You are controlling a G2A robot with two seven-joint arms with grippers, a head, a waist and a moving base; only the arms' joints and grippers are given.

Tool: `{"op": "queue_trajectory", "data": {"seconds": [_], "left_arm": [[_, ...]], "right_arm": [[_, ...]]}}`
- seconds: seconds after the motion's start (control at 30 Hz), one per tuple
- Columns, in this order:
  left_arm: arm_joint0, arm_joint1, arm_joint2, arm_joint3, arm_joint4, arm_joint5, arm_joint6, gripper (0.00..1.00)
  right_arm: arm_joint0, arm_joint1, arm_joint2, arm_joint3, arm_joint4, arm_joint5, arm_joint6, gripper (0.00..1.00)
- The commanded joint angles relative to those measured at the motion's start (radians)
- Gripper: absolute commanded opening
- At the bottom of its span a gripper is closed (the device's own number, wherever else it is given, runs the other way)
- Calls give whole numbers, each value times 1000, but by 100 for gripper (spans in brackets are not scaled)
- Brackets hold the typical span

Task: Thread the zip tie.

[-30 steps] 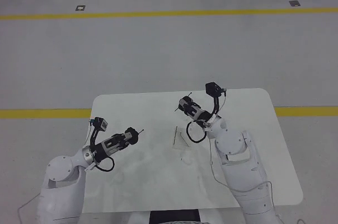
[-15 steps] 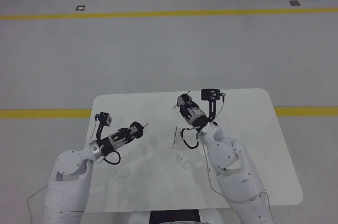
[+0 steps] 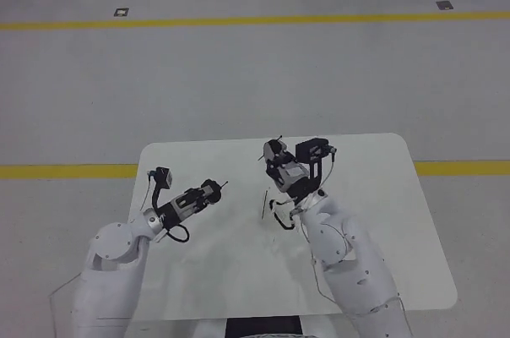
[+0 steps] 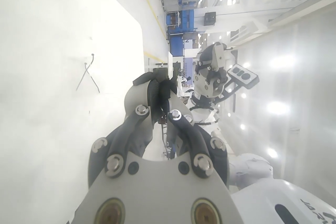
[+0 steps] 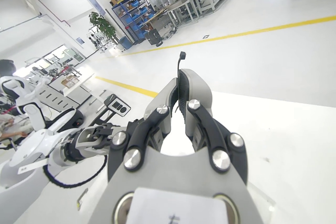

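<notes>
R gripper [image 5: 179, 78] clamped on zip tie [image 5: 180, 62], head poking out, near table [image 3: 373, 253] far edge. L gripper [image 3: 214, 191] clenched on thin black strip [image 3: 224, 183]. Mid-table: 2 crossed spare ties [image 4: 88, 75].

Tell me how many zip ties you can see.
4. One zip tie is clamped in the right gripper; a second tie pokes from the left gripper; two crossed ties lie on the table. More may hide under the arms.

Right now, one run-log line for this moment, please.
left hand: shut on thin black strip | right hand: shut on black plastic zip tie | both above white table
</notes>
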Motion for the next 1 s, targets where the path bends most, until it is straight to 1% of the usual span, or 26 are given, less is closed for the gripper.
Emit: {"op": "queue_trajectory", "data": {"seconds": [0.0,0.17,0.27,0.3,0.37,0.43,0.47,0.7,0.77,0.83,0.97], "left_arm": [[-10,2,14,3,4,5,13,0],[-38,8,43,10,7,19,42,0],[-44,11,60,7,2,20,51,0],[-45,12,64,7,0,20,54,0],[-43,14,74,4,-5,23,53,0],[-43,18,86,-1,-15,17,32,0],[-43,18,86,-1,-15,17,32,0],[-43,18,88,-1,-15,17,35,0],[-41,20,97,-5,-21,20,43,0],[-41,24,97,-9,-26,22,36,0],[-39,32,96,-10,-40,23,22,0]], "right_arm": [[-4,3,-9,0,-25,-12,1,0],[-16,8,-38,-1,-80,-36,-14,0],[-19,10,-58,6,-105,-43,-30,0],[-20,10,-64,10,-109,-40,-36,0],[-18,11,-81,19,-122,-55,-48,0],[-13,12,-93,34,-128,-79,-69,0],[-11,13,-93,38,-141,-79,-76,0],[-11,13,-93,38,-141,-79,-76,0],[-4,17,-94,37,-187,-90,-84,0],[-3,21,-97,50,-222,-107,-105,0],[-3,26,-102,70,-266,-118,-125,0]]}}
